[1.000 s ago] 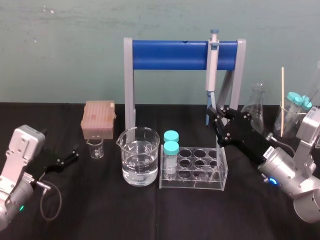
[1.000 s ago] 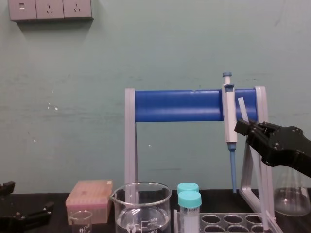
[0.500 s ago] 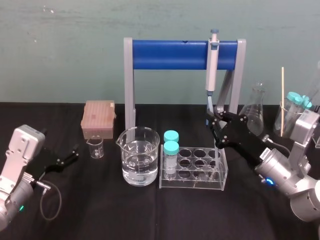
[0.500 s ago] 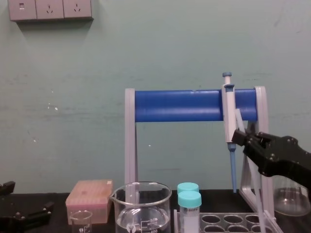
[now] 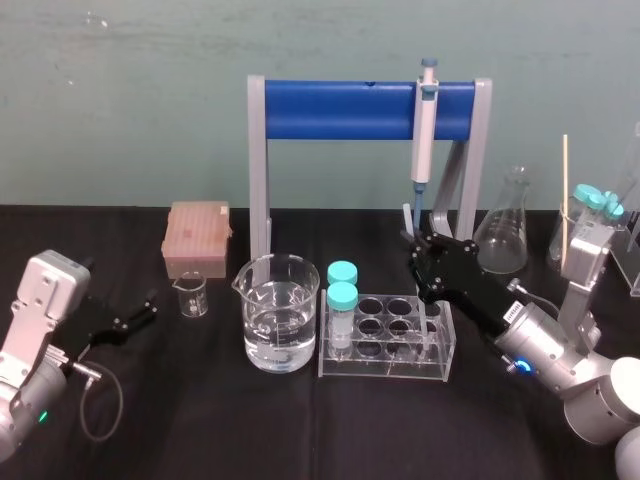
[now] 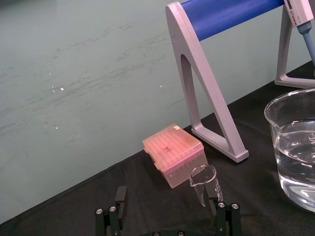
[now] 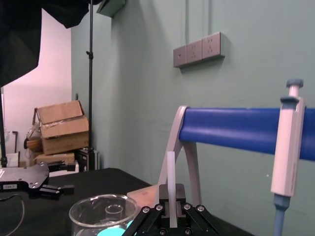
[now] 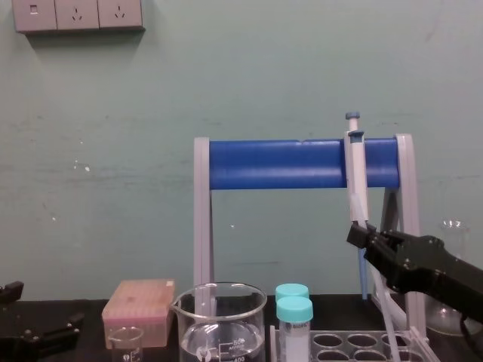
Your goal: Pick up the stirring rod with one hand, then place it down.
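Nearest me, by the left edge of the tabletop (image 5: 300,425), the left gripper (image 5: 147,306) sits parked low. Its fingers (image 6: 119,194) are spread apart with nothing between them, and a small beaker (image 5: 192,295) stands just past its tips. On the right side I have the right gripper (image 5: 416,248) raised off the tabletop, over the right rear corner of the rack (image 5: 385,363), with its fingers clenched on the rod (image 7: 170,184). In the right wrist view the rod rises straight out of the pinch. In the head view its short upper end pokes above the fingers and leans back toward the pipette (image 5: 425,130). In the chest view the longer lower part slants down to the rack's right end, but I cannot tell whether its tip sits in a well or touches anything. Near the middle of the tabletop a big beaker (image 5: 281,325) holding water stands just left of the rack. Two teal-capped tubes (image 5: 343,298) sit in the rack's left column, one behind the other. Farther back on the left lies a pink tip box (image 5: 197,238). Along the rear edge is the stand (image 5: 340,110) with its blue bar, and the pipette hangs from the bar near its right end. A flask (image 5: 505,235) stands beside the stand's right leg, toward the right rear corner.
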Motion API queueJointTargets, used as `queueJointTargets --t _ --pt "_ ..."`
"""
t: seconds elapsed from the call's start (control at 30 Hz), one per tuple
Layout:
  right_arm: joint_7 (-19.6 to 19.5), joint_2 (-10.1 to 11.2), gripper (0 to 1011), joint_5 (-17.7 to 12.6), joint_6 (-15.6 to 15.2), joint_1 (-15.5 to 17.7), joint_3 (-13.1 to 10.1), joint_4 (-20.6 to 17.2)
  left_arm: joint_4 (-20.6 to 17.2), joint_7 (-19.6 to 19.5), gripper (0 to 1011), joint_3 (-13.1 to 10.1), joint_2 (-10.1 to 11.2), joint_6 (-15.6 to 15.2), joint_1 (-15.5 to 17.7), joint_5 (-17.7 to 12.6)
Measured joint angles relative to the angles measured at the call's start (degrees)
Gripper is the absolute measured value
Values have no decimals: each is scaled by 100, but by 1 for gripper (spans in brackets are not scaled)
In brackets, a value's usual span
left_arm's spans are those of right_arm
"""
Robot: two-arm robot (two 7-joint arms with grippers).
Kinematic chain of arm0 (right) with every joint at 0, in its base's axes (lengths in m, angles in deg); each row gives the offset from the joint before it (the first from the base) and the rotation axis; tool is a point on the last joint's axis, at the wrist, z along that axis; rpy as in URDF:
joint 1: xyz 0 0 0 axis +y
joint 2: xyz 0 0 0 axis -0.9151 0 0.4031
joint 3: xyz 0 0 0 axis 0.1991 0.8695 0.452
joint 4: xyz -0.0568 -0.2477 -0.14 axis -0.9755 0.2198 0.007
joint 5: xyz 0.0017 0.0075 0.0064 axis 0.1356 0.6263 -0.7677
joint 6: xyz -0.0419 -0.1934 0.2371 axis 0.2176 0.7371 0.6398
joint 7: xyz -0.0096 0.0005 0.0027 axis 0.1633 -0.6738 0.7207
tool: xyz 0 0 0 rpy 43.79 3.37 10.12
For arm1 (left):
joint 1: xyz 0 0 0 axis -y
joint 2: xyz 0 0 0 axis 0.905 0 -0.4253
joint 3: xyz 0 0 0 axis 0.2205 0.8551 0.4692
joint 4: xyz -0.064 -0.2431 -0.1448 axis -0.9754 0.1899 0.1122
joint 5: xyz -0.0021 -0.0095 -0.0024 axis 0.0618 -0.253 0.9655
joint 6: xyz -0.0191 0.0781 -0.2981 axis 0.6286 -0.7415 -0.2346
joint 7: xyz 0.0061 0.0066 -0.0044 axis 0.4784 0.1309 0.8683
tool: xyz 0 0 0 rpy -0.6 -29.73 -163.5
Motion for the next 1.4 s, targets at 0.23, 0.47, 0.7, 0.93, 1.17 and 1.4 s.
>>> queueJointTargets --t 0.23,0.47,0.7,0.93,1.17,1.4 --pt "57 -49 69 -3 -144 -62 22 174 0 0 1000 0 0 0 0 0" --pt "51 -61 69 52 -268 -93 57 265 0 0 1000 0 0 0 0 0" --pt "-92 -47 69 175 -320 -72 85 204 0 0 1000 0 0 0 0 0" --pt "-97 -46 69 175 -322 -69 83 199 0 0 1000 0 0 0 0 0" --pt "-76 -49 69 155 -322 -71 79 212 0 0 1000 0 0 0 0 0" --pt "-66 -49 127 146 -321 -75 75 217 0 0 1000 0 0 0 0 0"
